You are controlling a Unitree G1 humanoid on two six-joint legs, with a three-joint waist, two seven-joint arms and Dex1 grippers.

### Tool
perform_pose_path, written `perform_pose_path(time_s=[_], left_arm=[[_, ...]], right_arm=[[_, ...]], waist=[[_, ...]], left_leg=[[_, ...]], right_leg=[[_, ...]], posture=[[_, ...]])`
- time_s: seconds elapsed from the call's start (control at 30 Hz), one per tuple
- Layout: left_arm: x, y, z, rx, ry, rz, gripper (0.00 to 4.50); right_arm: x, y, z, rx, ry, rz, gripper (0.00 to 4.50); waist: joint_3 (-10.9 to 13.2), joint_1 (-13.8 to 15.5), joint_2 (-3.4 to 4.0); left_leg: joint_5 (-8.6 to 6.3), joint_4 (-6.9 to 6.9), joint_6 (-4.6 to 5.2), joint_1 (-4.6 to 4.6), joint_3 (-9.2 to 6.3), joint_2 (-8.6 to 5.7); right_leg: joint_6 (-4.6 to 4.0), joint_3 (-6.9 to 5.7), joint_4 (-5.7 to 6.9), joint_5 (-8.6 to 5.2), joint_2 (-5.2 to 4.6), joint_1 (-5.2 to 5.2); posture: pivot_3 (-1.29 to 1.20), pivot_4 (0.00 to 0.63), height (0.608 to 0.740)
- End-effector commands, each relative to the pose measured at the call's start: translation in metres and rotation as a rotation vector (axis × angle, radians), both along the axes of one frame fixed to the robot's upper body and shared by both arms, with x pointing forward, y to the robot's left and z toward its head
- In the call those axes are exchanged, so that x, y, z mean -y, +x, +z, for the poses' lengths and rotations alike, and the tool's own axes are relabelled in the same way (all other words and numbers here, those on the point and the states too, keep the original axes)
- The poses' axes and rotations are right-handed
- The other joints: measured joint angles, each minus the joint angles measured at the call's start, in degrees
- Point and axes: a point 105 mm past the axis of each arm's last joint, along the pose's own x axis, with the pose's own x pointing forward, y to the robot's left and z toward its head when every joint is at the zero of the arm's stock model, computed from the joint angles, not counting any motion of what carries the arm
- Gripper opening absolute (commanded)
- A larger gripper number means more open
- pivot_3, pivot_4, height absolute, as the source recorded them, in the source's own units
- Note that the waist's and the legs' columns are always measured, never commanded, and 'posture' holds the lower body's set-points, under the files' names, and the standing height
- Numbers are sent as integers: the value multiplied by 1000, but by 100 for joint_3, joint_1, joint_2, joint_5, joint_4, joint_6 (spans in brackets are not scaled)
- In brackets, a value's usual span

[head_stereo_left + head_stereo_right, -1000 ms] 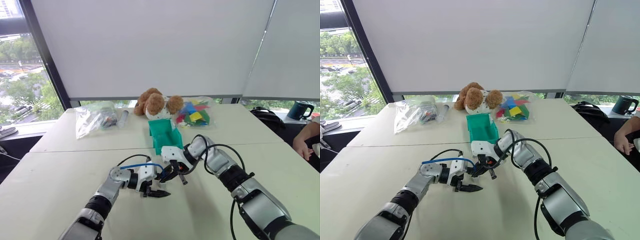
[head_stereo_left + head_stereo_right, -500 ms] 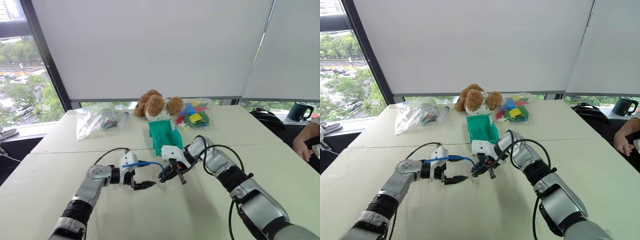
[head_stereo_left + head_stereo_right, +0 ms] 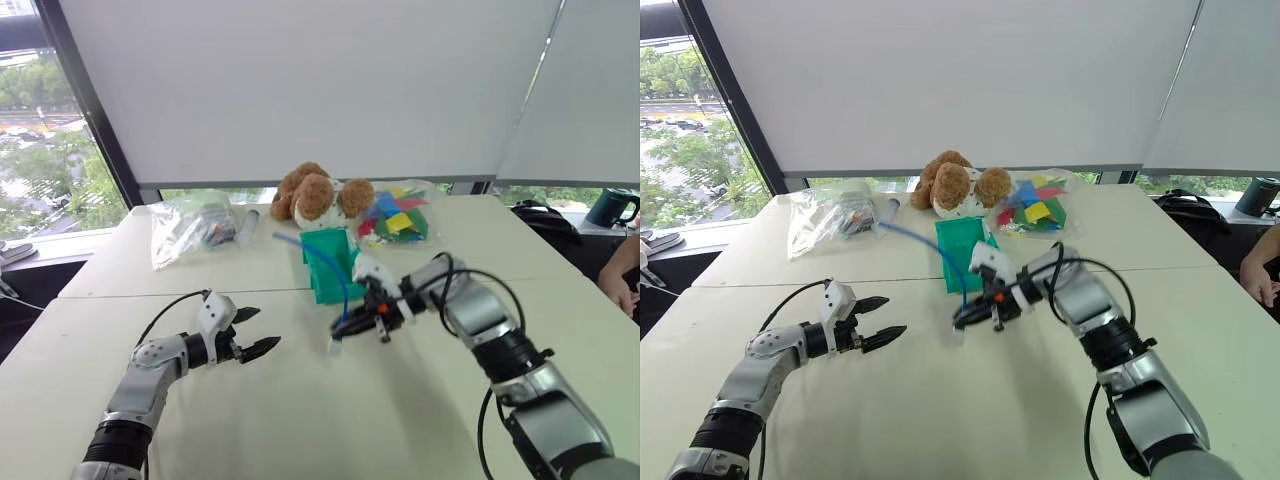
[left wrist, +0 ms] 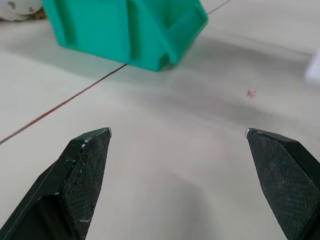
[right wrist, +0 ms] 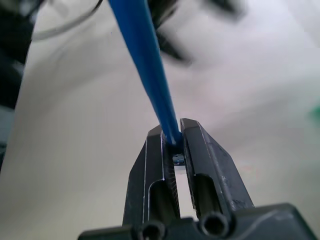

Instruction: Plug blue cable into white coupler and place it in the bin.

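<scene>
1. The right gripper is clamped on the blue cable, raised off the table.
2. The cable arcs up and back from its fingers, over the bin just behind them.
3. A small white piece, apparently the white coupler, hangs below the fingertips.
4. The left gripper stands wide open and empty, well apart to the side.

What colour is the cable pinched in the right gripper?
Bright blue; the blue cable shows best in the right wrist view, clamped in the right gripper.
</scene>
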Motion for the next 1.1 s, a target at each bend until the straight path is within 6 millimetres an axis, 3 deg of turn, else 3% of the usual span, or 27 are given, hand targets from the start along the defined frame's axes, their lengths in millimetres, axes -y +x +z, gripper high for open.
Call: perform_pose_path(time_s=[0.03, 0.23, 0.33, 0.53, 0.63, 0.83, 1.1], left_arm=[[-1, 0, 15, 56, -35, 22, 4425], [1, -3, 17, 64, -50, 38, 4425], [2, -8, 21, 61, -63, 41, 4425], [2, -13, 24, 52, -62, 44, 4425], [-1, -15, 26, 54, -62, 60, 4500], [-1, -19, 25, 51, -65, 77, 4500], [-2, -19, 31, 39, -92, 98, 4500]], right_arm=[[1, 15, 45, 136, 96, -49, 0], [9, 71, 62, 255, 137, -273, 0], [0, 91, 54, 203, 165, -367, 0], [-4, 111, 29, 124, 126, -517, 0], [-3, 117, 24, 146, 94, -585, 1234], [1, 127, 40, 194, 146, -693, 4395], [34, 127, 100, 293, 282, -742, 4454]], waist=[[6, -2, 1], [19, -25, -8], [32, -54, -4], [38, -47, 0], [41, -48, 3], [44, -56, 6], [48, -34, 8]], left_leg=[[0, 0, 0, 0, 0, 0], [1, -2, -1, 1, 6, -6], [2, -4, -3, 1, 14, -6], [4, -12, -6, 1, 14, -6], [5, -11, -9, 1, 15, -12], [7, -11, -11, 1, 16, -17], [8, -9, -13, 1, 17, -18]], right_leg=[[0, -1, 0, 0, 0, 0], [1, -1, -3, 1, -4, 3], [2, 0, -2, 2, -6, 0], [7, -2, -1, 4, -6, -3], [6, -2, -1, 4, -12, -1], [7, -2, 0, 4, -17, 0], [8, -3, 1, 5, -13, 1]], posture=[[0, 150, 740], [0, 150, 740], [0, 150, 740], [0, 150, 740], [0, 150, 740], [0, 150, 740], [0, 150, 740]])
